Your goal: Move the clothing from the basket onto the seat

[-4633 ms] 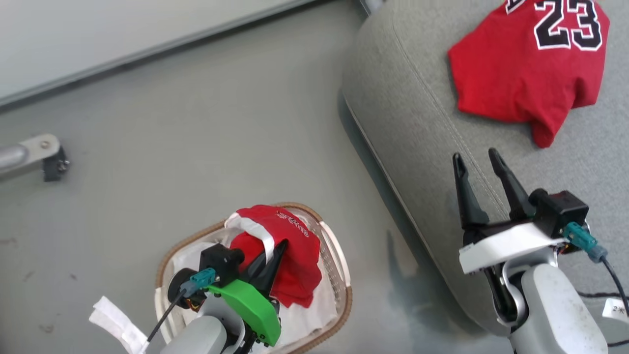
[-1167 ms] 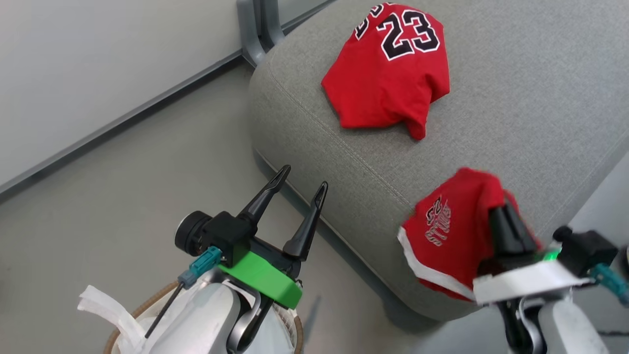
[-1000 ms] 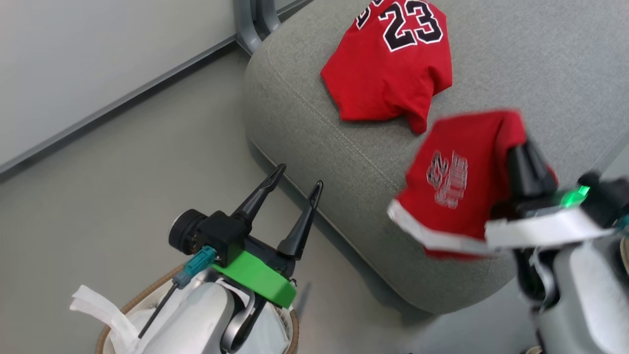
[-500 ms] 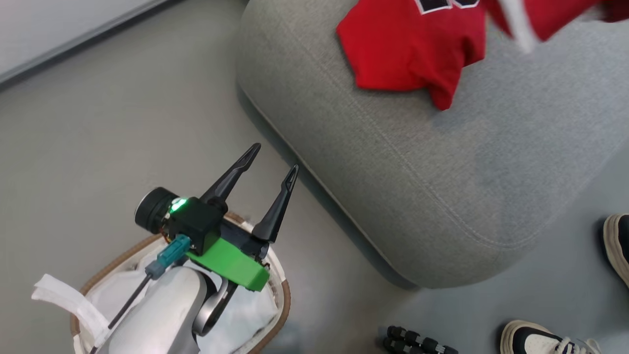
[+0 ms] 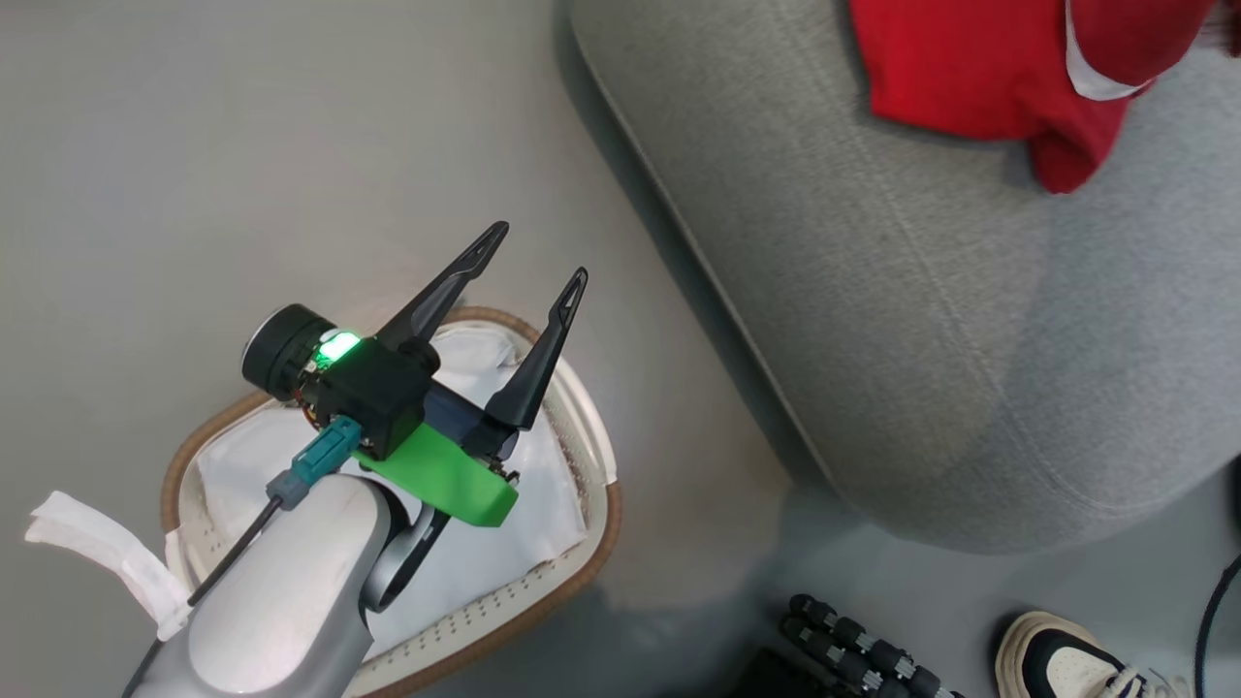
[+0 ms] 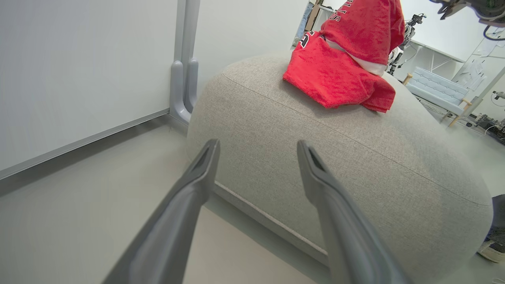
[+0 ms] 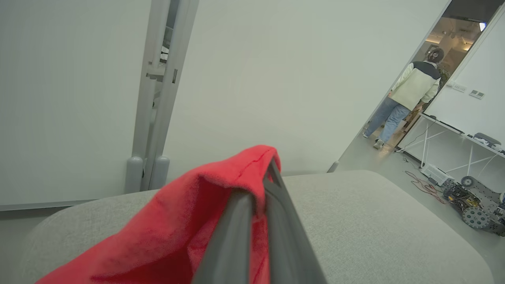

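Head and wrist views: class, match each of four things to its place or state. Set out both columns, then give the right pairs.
Things
1. left gripper
2. right gripper
3. laundry basket
4. red jersey

Places or states
A. lies on the grey seat
B. open, holding nothing
C. stands on the floor, white liner inside
D. shut on a second red garment

Pairs: 1-B, 2-D, 3-C, 4-A
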